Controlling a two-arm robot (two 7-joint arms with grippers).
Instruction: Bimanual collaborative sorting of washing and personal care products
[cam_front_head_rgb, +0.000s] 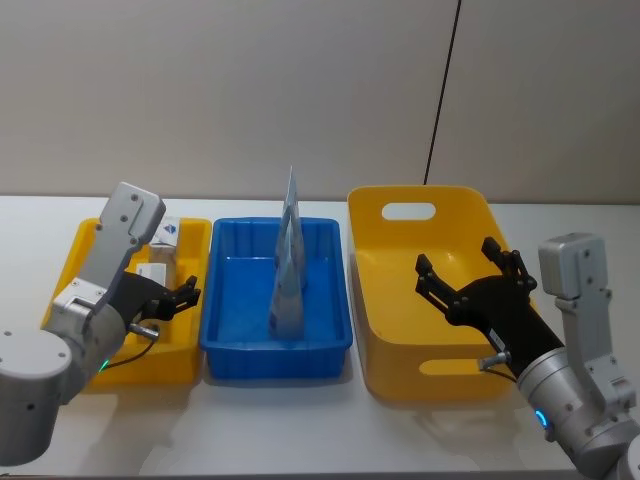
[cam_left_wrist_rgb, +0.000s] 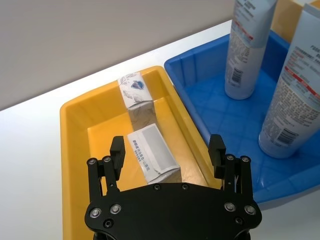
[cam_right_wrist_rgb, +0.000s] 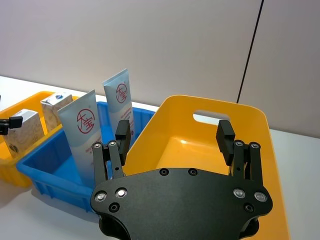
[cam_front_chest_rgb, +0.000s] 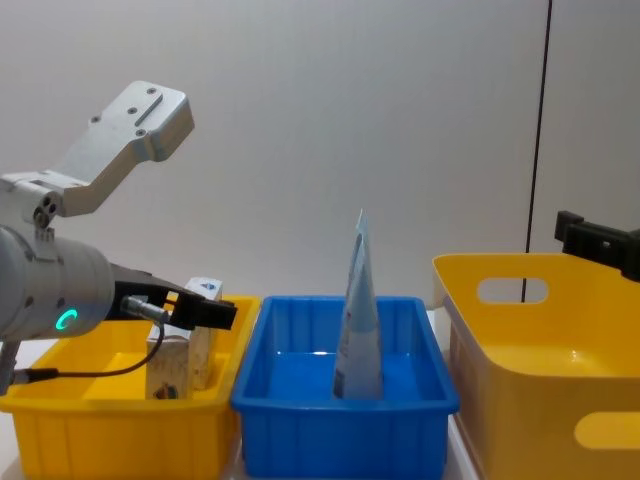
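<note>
Head view: two thin blue slivers, one behind the other, standing in the blue bin (cam_front_head_rgb: 226, 335); chest view: a single one. Wrist views: two light blue tubes (cam_right_wrist_rgb: 82, 135) side by side. Nearest, over the small yellow tray (cam_left_wrist_rgb: 69, 150), left gripper (cam_left_wrist_rgb: 166, 145): fingers spread wide, gripping nothing, poised above the near marbled box (cam_left_wrist_rgb: 152, 157), contact not clear. Right gripper (cam_right_wrist_rgb: 174, 129), fingers just as far apart and empty, over the large yellow bin (cam_right_wrist_rgb: 250, 112). Both boxes upright, long axis vertical, blue diamond atop the far box (cam_left_wrist_rgb: 134, 90). Tubes upright too, crimped ends up.
</note>
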